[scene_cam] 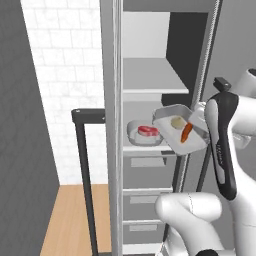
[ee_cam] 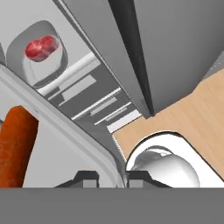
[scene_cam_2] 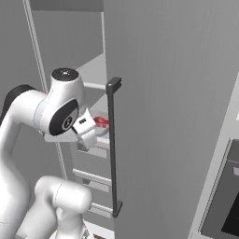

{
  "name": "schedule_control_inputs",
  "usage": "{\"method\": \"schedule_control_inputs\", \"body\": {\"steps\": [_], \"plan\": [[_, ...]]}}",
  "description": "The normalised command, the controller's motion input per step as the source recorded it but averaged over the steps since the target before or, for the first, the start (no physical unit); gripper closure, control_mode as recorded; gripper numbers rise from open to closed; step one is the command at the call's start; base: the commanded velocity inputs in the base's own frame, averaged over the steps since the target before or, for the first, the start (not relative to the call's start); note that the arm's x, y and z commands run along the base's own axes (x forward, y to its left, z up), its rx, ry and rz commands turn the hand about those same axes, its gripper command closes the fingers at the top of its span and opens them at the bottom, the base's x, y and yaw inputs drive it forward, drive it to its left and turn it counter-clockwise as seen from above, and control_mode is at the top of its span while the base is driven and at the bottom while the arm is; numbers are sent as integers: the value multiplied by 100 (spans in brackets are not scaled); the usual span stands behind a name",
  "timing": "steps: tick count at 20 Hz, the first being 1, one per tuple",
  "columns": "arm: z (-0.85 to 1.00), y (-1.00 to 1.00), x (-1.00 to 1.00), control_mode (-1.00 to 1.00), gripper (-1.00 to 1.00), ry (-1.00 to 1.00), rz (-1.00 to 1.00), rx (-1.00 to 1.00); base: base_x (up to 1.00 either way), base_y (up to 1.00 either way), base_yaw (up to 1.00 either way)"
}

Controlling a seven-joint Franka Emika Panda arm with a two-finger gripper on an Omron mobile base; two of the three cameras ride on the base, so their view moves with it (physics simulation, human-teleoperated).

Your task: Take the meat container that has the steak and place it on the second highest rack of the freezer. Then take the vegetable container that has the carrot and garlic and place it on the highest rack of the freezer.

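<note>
With the gripper (ee_cam: pixel 112 177) pinching the rim of the tilted tray (scene_cam: pixel 170 142) carrying carrot (scene_cam: pixel 186 132) and garlic (scene_cam: pixel 177 122) just outside the freezer (scene_cam: pixel 150 80), I'd level it, then lift above the top rack (scene_cam: pixel 152 90).

- A white tiled wall (scene_cam: pixel 65 95) with faint grey grout lines stands at the back, evenly lit.
- A dark grey wall panel (scene_cam: pixel 22 130) runs along the left side, flat and plain.
- The floor (scene_cam: pixel 67 220) is light wood planking, a warm tan, seen below the tiled wall.
- In the right base view, a broad plain grey panel (scene_cam_2: pixel 172 107) carries a long dark vertical bar handle (scene_cam_2: pixel 112 149).
- At the lower right corner of that view sits a dark-windowed oven (scene_cam_2: pixel 224 210) in a pale frame.
</note>
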Motion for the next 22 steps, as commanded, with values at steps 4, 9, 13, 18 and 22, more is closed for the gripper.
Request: {"method": "schedule_control_inputs", "body": {"steps": [4,9,13,18,22], "plan": [[34,0,33,-100,100,-13,-15,0,0,0,0],[28,13,22,-100,100,-26,-9,0,0,0,0],[20,27,56,-100,100,-9,-11,0,0,0,0],[35,9,54,-100,100,-1,-13,0,0,0,0],[40,0,54,-100,100,9,-9,0,0,0,0]]}}
